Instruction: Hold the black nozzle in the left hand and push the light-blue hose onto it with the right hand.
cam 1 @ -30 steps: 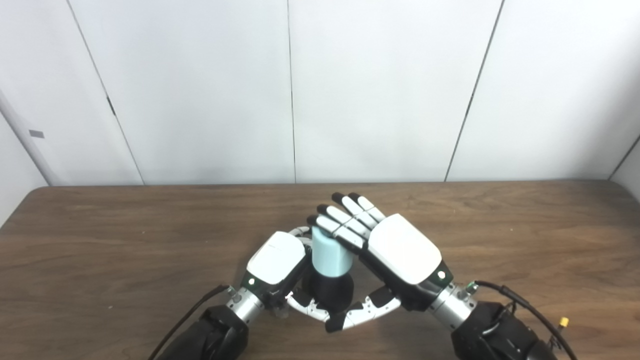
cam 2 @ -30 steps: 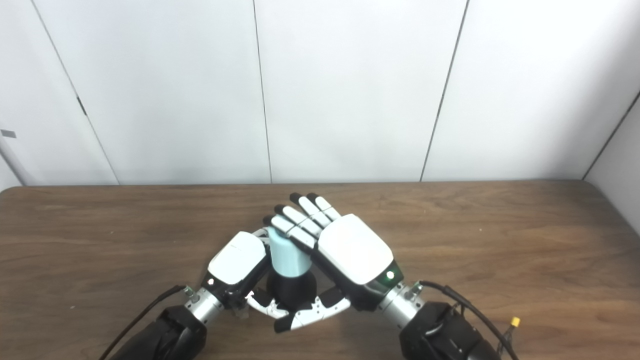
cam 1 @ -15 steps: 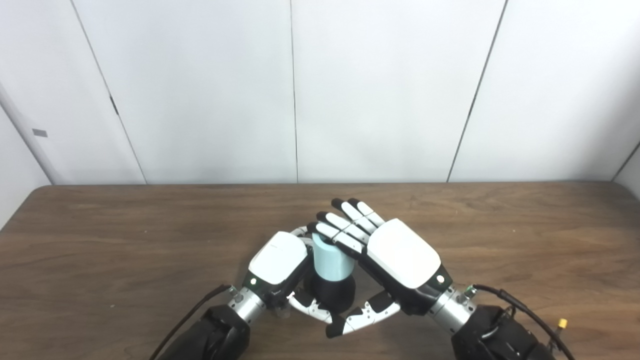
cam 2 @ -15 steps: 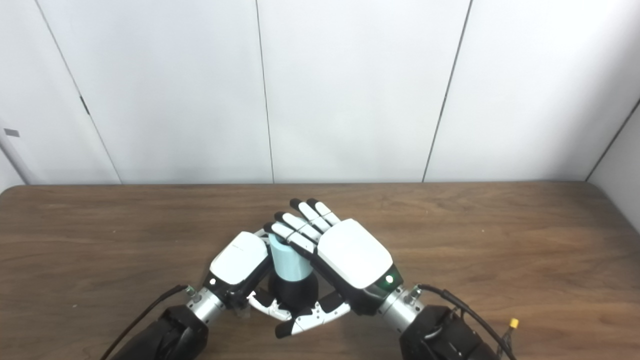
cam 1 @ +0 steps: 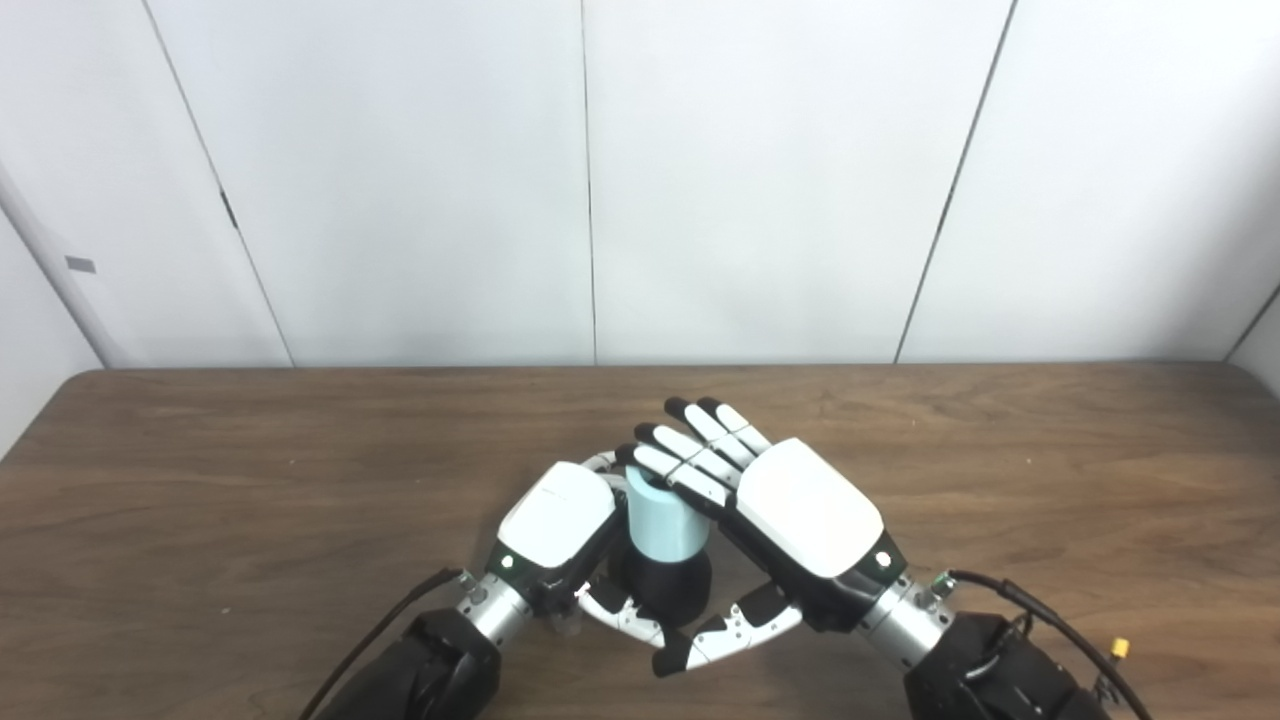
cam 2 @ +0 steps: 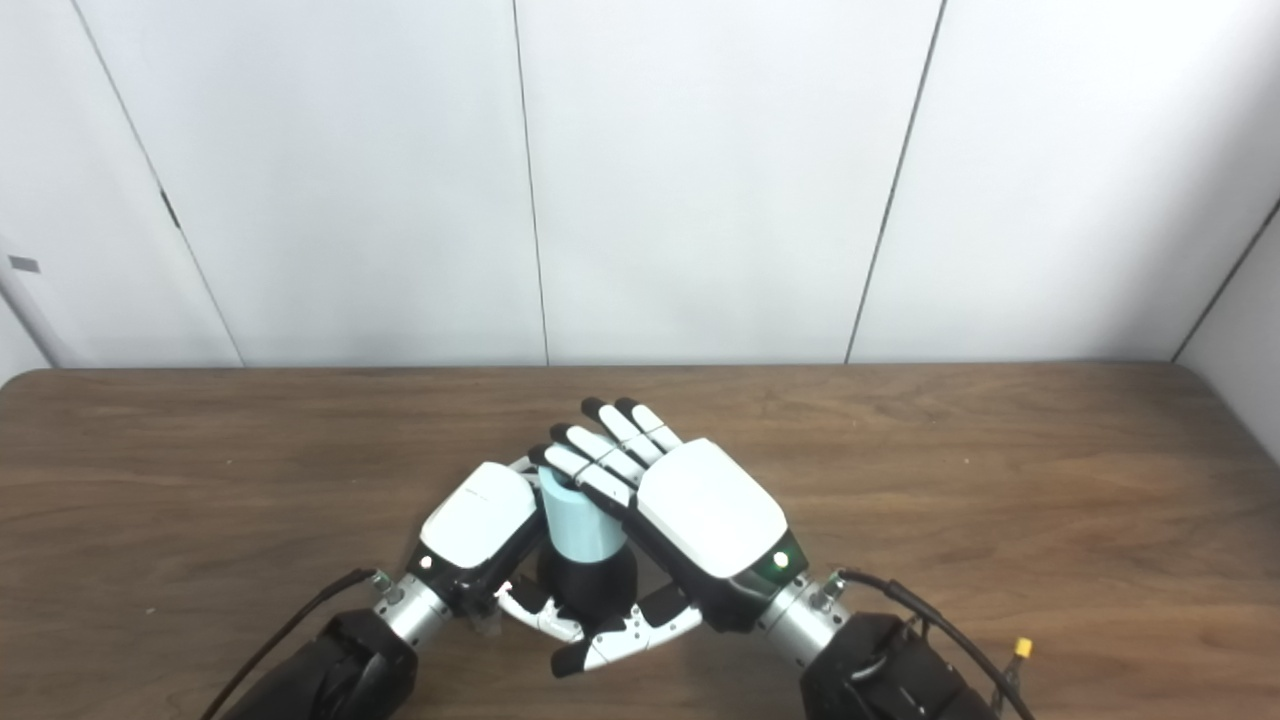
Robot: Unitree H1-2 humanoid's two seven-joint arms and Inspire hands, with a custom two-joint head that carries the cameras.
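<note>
My left robot hand (cam 1: 556, 518) is wrapped around the black nozzle (cam 1: 660, 585), low over the bench (cam 1: 250, 480). My right robot hand (cam 1: 790, 510) lies flat, fingers apart, palm against the light-blue hose (cam 1: 663, 518), gripping nothing. The hose stands upright on the nozzle, a short, smooth, pale cylinder; it looks light and somewhat pliable, likely slippery. I would press at its top rim and keep the nozzle's broad base braced.

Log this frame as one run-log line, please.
left hand: shut on black nozzle | right hand: fingers flat over light-blue hose | hose: upright on nozzle | table: wooden
</note>
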